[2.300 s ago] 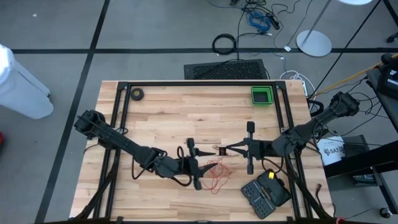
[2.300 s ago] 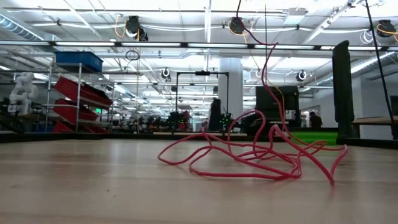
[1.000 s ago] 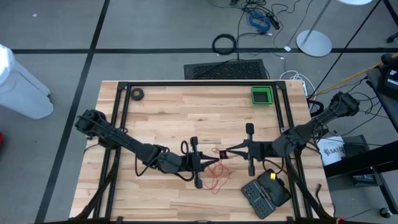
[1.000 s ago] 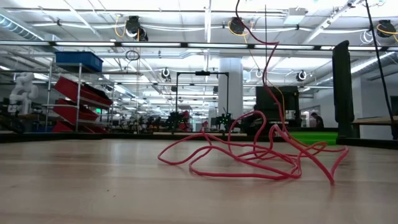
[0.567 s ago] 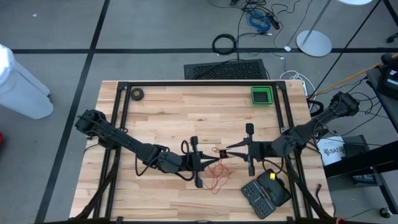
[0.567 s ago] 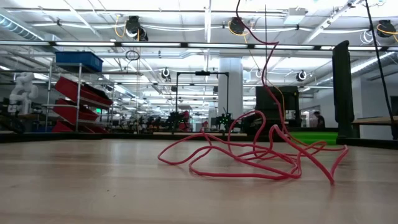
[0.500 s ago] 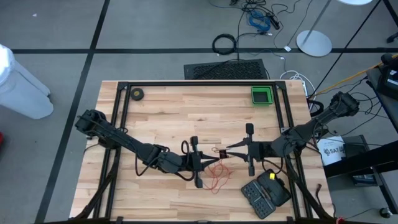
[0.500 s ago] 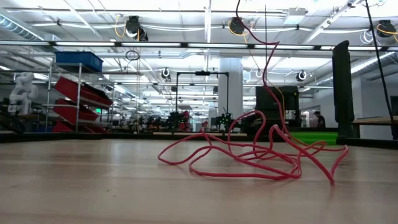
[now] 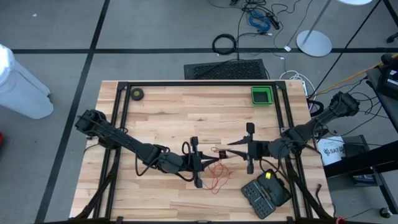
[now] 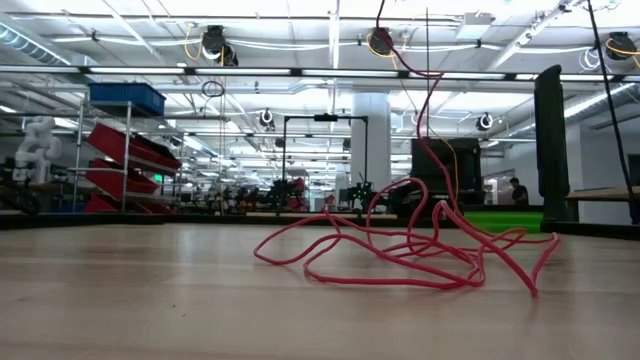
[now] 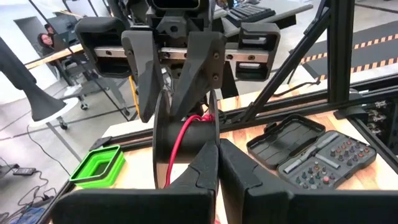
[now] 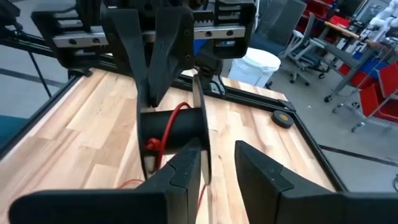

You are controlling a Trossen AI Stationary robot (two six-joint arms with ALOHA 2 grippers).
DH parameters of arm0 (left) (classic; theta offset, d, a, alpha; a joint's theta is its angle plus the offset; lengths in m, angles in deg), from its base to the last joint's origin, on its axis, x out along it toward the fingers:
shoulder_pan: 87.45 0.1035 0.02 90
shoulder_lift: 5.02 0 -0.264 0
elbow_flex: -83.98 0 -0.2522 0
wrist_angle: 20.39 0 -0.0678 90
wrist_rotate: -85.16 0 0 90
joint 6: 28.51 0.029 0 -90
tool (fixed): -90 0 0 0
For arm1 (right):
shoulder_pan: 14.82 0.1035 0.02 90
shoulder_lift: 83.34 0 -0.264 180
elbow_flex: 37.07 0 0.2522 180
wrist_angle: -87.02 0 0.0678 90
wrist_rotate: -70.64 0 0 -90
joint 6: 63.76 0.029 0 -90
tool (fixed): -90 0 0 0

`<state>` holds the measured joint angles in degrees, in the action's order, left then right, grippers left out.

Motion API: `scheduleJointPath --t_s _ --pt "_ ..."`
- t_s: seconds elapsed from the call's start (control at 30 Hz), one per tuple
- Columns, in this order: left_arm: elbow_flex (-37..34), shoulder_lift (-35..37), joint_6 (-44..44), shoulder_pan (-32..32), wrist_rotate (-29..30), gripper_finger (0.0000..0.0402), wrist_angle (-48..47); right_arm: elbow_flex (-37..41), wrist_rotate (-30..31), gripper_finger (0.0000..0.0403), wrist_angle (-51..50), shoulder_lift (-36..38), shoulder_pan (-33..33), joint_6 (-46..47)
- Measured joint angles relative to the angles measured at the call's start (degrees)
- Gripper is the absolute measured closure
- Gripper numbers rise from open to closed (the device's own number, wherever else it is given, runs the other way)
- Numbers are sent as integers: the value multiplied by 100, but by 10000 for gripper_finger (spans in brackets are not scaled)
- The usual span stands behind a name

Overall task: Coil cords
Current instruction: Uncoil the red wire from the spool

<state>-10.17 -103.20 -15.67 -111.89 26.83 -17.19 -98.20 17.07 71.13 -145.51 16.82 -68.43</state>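
Cord (image 10: 420,250) pile sits nearest the low camera: loose red tangle on the worktop (image 9: 161,118), one strand rising out of frame toward the arms. Most of the cord is not yet wound.

Mid-worktop, both hands meet over the tangle. Left hand (image 9: 202,163) is pressed together, pinching the reel (image 12: 174,134) by its flange; right wrist view shows its two fingers clamped on the black spool. Likely it's the holder, keeping the reel off the wood so the cord can wrap freely around the hub.

Right hand (image 9: 231,149) faces it from the other side, just beside the reel. Its fingers (image 12: 186,171) stand apart with a visible gap and the reel's flange between them, not gripped. Red cord runs over the hub (image 11: 186,134) and hangs down to the pile. I'd read this as the right hand between grabs, free to go for the next bit of slack to lay on.

Risk: cord is very thin against the fingers, so it's easy to miss, and the pile could snag when pulled.

Farther off: bit case (image 9: 266,194) near the right arm, green tray (image 9: 262,95) and a small black roll (image 9: 136,94) at the far edge. All well clear of the work.
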Motion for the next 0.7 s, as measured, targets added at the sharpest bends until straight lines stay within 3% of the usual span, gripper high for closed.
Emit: scheduleJointPath --t_s 0.27,0.7 --pt "0 0 95 0 5 394 -15 0 -62 302 -339 2 47 -11" --pt "0 0 920 -112 6 394 -298 0 -49 175 -240 2 149 -464"
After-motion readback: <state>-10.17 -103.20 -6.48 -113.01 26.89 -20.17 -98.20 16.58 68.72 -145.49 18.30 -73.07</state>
